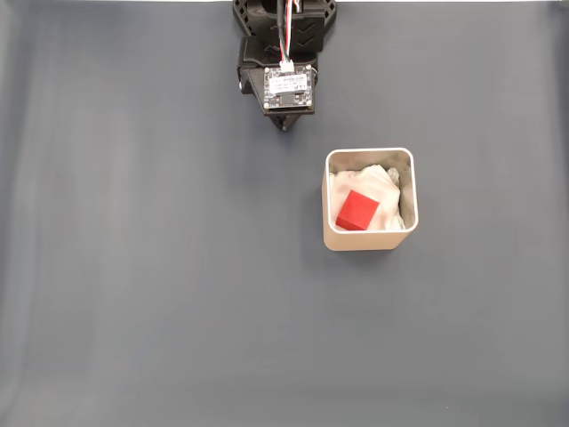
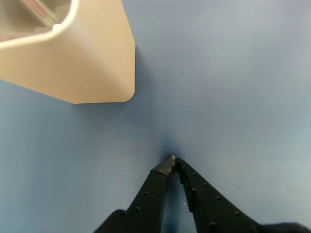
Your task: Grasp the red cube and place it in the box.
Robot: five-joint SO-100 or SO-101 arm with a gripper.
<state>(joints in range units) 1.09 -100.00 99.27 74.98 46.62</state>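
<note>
The red cube (image 1: 357, 212) lies inside the beige box (image 1: 368, 241), resting on white padding, right of the centre of the fixed view. My gripper (image 1: 284, 127) sits folded back at the top centre, well away from the box, up and to its left. In the wrist view the gripper (image 2: 173, 160) is shut with its black fingertips touching and nothing between them, low over the mat. The box's outer wall (image 2: 82, 63) fills the upper left corner of that view; the cube is hidden there.
A plain grey-blue mat (image 1: 160, 267) covers the whole table. The arm's base (image 1: 284, 36) stands at the top edge.
</note>
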